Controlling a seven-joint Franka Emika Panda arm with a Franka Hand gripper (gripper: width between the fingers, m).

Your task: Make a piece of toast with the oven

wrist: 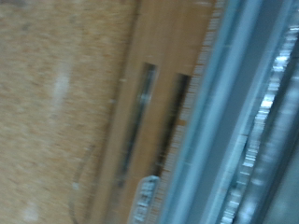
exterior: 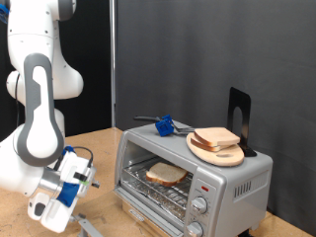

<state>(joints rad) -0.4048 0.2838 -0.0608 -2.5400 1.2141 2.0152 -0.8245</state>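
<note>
The oven (exterior: 227, 176) is a silver box on the wooden table, at the exterior view's right. Its glass door (exterior: 148, 209) is folded down and open. One piece of toast (exterior: 166, 175) lies flat on the wire rack inside. My gripper (exterior: 83, 219) hangs low at the exterior view's bottom left, just in front of the open door's edge. Nothing shows between its fingers. The wrist view is blurred: it shows the wooden table (wrist: 56, 103) and the metal edge of the oven door (wrist: 229, 103) close by.
A round wooden board (exterior: 219, 153) with more bread slices (exterior: 217, 138) sits on top of the oven. Beside it are a blue-handled utensil (exterior: 164, 124) and a black stand (exterior: 240, 117). Two knobs (exterior: 200, 205) are on the oven's front right. A dark curtain hangs behind.
</note>
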